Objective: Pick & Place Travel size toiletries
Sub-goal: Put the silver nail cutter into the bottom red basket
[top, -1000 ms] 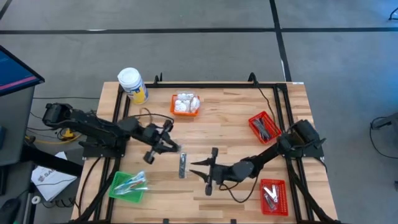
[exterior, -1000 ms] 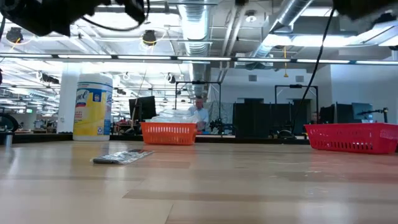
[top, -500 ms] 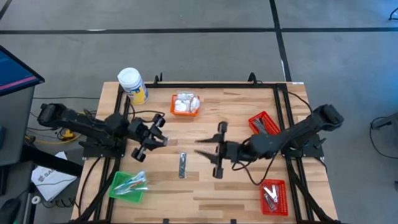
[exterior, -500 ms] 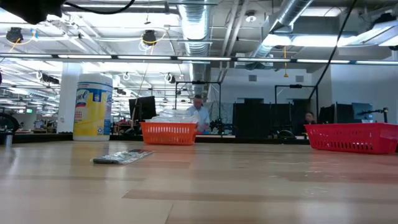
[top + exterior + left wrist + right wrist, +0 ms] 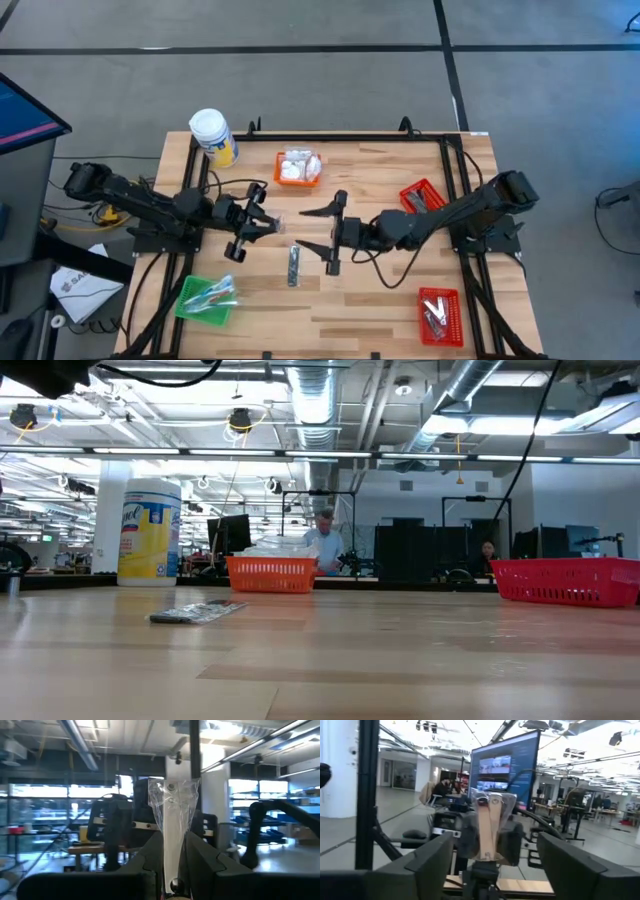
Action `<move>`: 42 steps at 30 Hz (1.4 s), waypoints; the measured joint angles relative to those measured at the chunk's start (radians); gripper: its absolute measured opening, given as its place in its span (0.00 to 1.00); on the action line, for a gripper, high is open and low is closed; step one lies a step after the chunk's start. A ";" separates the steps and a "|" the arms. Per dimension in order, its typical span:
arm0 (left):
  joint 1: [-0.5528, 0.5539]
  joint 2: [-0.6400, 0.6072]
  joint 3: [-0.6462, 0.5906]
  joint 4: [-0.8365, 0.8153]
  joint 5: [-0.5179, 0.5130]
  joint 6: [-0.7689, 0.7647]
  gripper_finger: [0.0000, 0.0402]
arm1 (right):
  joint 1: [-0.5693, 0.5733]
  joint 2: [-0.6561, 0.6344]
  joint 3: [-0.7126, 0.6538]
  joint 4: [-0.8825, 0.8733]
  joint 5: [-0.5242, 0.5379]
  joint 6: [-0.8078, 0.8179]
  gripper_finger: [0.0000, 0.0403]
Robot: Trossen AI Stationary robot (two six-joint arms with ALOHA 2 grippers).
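Beside the dark sachet (image 5: 293,264), a clear-wrapped stick (image 5: 172,815) is pinched by the left gripper (image 5: 262,222). The right gripper (image 5: 322,233) is spread, empty. The slippery wrap could be dropped.

table (image 5: 380,305) looks like pale butcher-block wood, smooth and slightly shiny; baskets (image 5: 297,170) are plastic mesh; the stick (image 5: 172,820) sits in crinkly glossy clear wrap; sachet (image 5: 197,613) has a silvery foil sheen
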 joint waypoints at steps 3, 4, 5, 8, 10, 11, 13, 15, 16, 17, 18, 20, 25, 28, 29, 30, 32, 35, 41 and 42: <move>-0.027 0.000 0.000 0.000 -0.056 0.044 0.12 | -0.006 0.008 0.000 0.008 0.001 -0.002 0.76; -0.034 0.000 0.000 -0.001 -0.074 0.058 0.12 | -0.007 0.009 0.000 0.007 0.000 -0.005 0.78; -0.039 0.003 0.000 0.001 -0.090 0.067 0.12 | -0.009 0.009 0.000 0.006 0.000 -0.005 0.79; -0.041 0.015 0.000 0.000 -0.096 0.086 0.12 | -0.011 0.009 0.000 0.005 0.000 -0.002 0.81; -0.040 0.023 0.000 0.010 -0.099 0.087 0.12 | -0.011 0.009 0.000 0.004 -0.001 -0.001 0.82; -0.037 0.030 0.001 0.011 -0.103 0.088 0.12 | -0.011 0.009 0.000 0.006 -0.005 -0.001 0.82; -0.034 0.048 0.005 0.010 -0.111 0.088 0.12 | -0.011 0.009 0.000 0.009 -0.023 0.002 0.82; -0.034 0.065 0.014 0.015 -0.111 0.091 0.12 | -0.011 0.009 0.000 0.008 -0.025 0.010 0.81; -0.034 0.076 0.019 0.023 -0.108 0.099 0.12 | -0.011 0.009 0.000 0.008 -0.027 0.016 0.81; -0.037 0.088 0.023 0.029 -0.099 0.110 0.12 | -0.011 0.009 0.000 0.009 -0.030 0.019 0.81; -0.040 0.097 0.026 0.031 -0.095 0.115 0.12 | -0.011 0.009 0.000 0.008 -0.042 0.024 0.81; -0.045 0.115 0.035 0.033 -0.092 0.117 0.12 | -0.011 0.009 0.000 0.010 -0.051 0.026 0.81; -0.045 0.119 0.040 0.039 -0.092 0.117 0.12 | -0.009 0.009 0.000 0.016 -0.052 0.033 0.81; -0.045 0.119 0.040 0.040 -0.092 0.117 0.12 | -0.013 0.011 0.000 0.017 -0.054 0.056 0.81; -0.045 0.119 0.040 0.041 -0.095 0.117 0.12 | -0.017 0.023 0.003 0.031 -0.054 0.060 0.81; -0.045 0.119 0.040 0.041 -0.108 0.117 0.12 | -0.021 0.035 0.009 0.035 -0.054 0.060 0.81; -0.045 0.129 0.040 0.054 -0.139 0.117 0.12 | -0.022 0.058 0.023 0.021 -0.057 0.060 0.81; -0.045 0.137 0.040 0.047 -0.146 0.118 0.12 | -0.023 0.103 0.071 0.023 -0.073 0.055 0.81; -0.049 0.142 0.041 0.052 -0.145 0.118 0.12 | -0.002 0.130 0.107 0.004 -0.073 -0.026 0.80; -0.051 0.142 0.041 0.050 -0.145 0.120 0.12 | 0.001 0.127 0.106 -0.001 -0.072 -0.033 0.79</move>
